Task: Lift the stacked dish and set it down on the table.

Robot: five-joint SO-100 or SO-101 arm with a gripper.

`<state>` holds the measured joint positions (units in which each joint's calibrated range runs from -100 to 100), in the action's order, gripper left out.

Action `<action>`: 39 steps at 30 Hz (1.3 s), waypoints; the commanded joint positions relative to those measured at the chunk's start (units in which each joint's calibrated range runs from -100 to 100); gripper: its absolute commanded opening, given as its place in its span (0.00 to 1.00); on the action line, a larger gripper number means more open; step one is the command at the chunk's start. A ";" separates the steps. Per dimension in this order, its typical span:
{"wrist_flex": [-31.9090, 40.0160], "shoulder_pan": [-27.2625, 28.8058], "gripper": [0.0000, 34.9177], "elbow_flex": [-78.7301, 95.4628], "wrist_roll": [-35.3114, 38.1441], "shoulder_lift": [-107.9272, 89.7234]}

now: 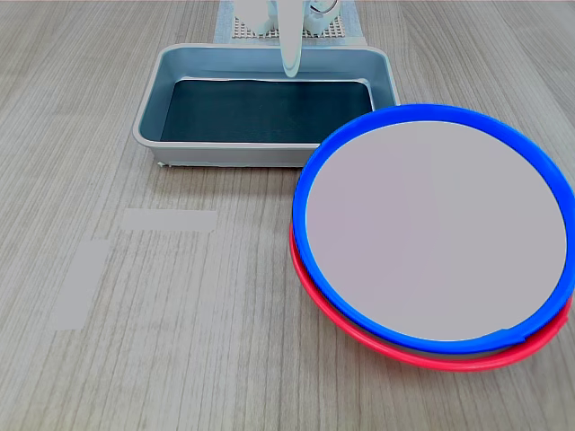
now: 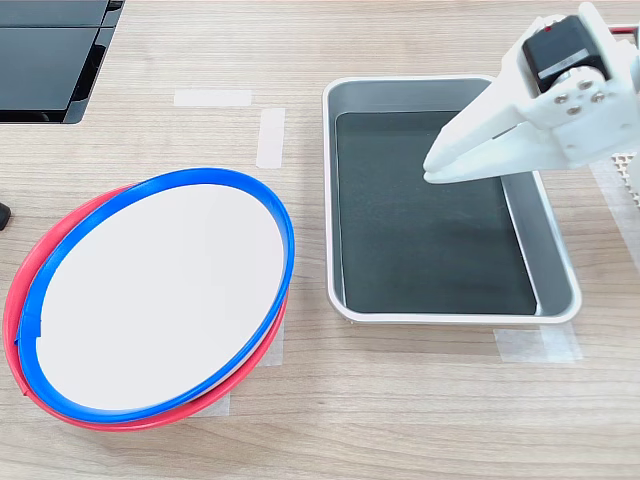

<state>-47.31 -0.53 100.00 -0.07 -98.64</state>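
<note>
Resting on the red-rimmed dish (image 1: 467,357), the stacked dish (image 1: 436,229) sits on the counter (image 1: 180,341) at the first exterior view's right, just beside the grey metal tray (image 2: 545,250). The white hand (image 2: 432,168) hangs above the tray's dark liner (image 2: 430,240), holding nothing; whether its tips are together or apart, I cannot tell. Pale tape strips (image 1: 171,219) lie on the counter.

The blue-rimmed dish (image 1: 431,232) (image 2: 160,300), pale inside, sits nested slightly askew on a red-rimmed dish (image 1: 422,359) (image 2: 45,240) on the wood-grain worktop (image 1: 180,341) (image 2: 420,400).
</note>
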 commanded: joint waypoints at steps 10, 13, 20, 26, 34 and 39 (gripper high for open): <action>-0.11 0.48 0.01 0.00 -0.10 -0.43; -0.11 0.48 0.01 0.00 -0.10 -0.43; -0.11 0.48 0.01 0.00 -0.10 -0.43; -0.11 0.48 0.01 0.00 -0.10 -0.43; -0.11 0.48 0.01 0.00 -0.10 -0.43; -0.11 -0.08 0.01 0.00 0.29 -0.43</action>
<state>-47.31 -0.53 100.00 -0.07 -98.64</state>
